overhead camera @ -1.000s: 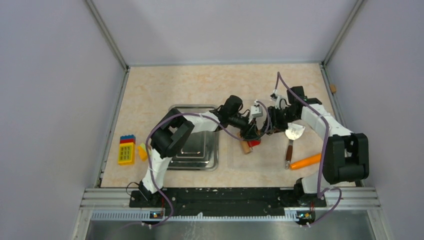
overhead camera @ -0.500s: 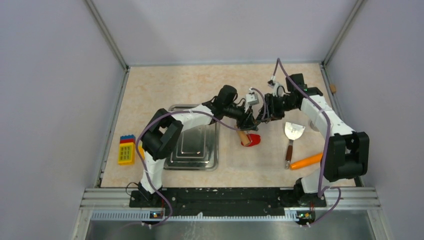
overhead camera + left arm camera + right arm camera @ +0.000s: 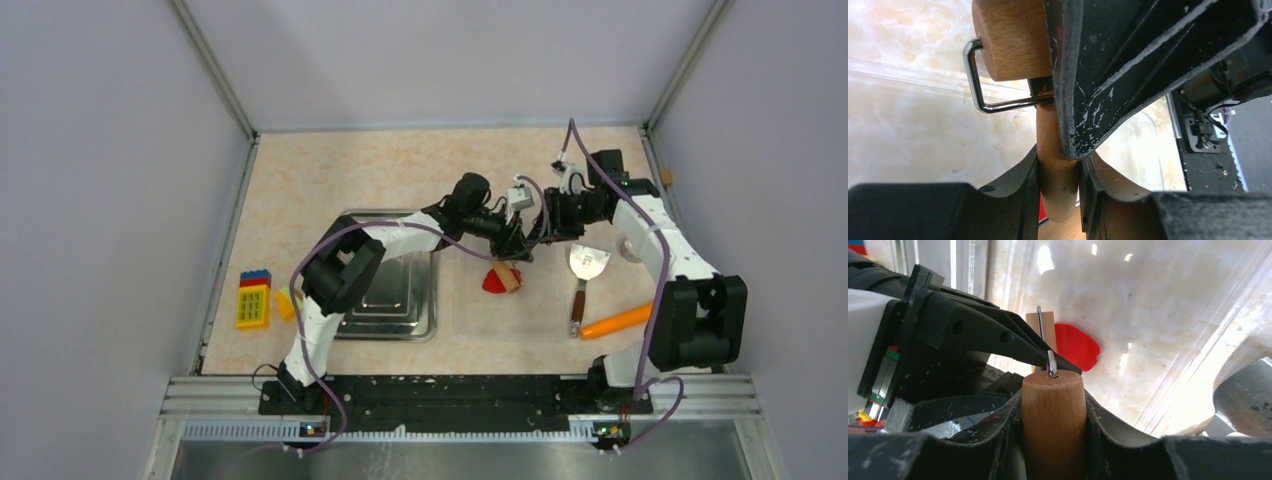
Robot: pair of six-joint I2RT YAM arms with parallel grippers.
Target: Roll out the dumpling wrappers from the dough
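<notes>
The wooden roller (image 3: pixel 511 279) now sits at the right edge of the dough (image 3: pixel 491 282), just below the centre of the top view. A second ago it was at the dough's left side and lower in the frame, with most of the red hidden beside it. A pass from left to right across the dough has therefore been made, and both wrists have been carried up and to the right with it.

The left gripper (image 3: pixel 1058 186) is clamped on the lower end of the roller's wooden handle (image 3: pixel 1049 132). The right gripper (image 3: pixel 1053 412) is clamped on the tool's second roller at the end where the wire yoke (image 3: pixel 1040 325) enters it. Neither grip has been altered over the last second.

The dough is left on the clear mat (image 3: pixel 520 325) as a flat red patch with an uneven outline, touching the roller. In the right wrist view it shows mid-frame, just right of the roller.

No neat round disc can be seen, so the dumpling wrappers are judged not yet produced. The patch is judged to have been spread by this pass, and further passes are probably needed.
</notes>
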